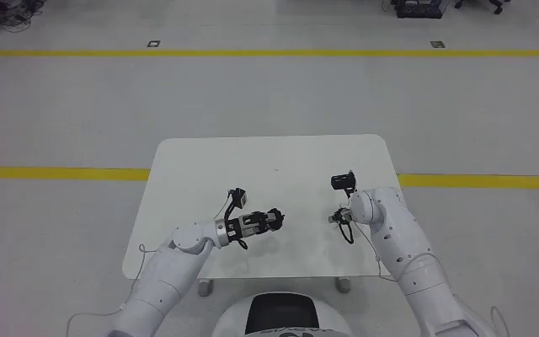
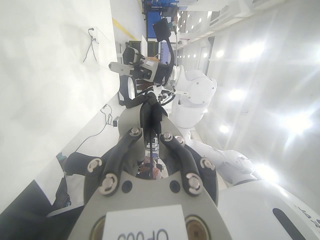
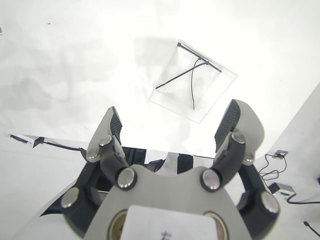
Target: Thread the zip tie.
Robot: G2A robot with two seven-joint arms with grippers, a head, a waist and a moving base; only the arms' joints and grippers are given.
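Note:
My left gripper [image 2: 151, 102] is shut on a thin black zip tie [image 2: 150, 148], whose strip runs back between the fingers toward the wrist. In the top view this gripper [image 1: 276, 219] hangs over the near middle of the white table [image 1: 210, 168], pointing at my right gripper [image 1: 334, 216]. The right gripper [image 3: 175, 116] is open with nothing between its ribbed pads. It hovers above a clear square tray [image 3: 225, 86] holding a few more black zip ties [image 3: 180, 76]. The left wrist view also shows the right gripper [image 2: 120, 63] farther off, near the tray's zip ties [image 2: 91, 46].
The table top is just beneath the right gripper. Cables and a small box [image 3: 281, 188] lie on the floor beside the table. Yellow floor lines [image 1: 269, 53] cross the room beyond the table.

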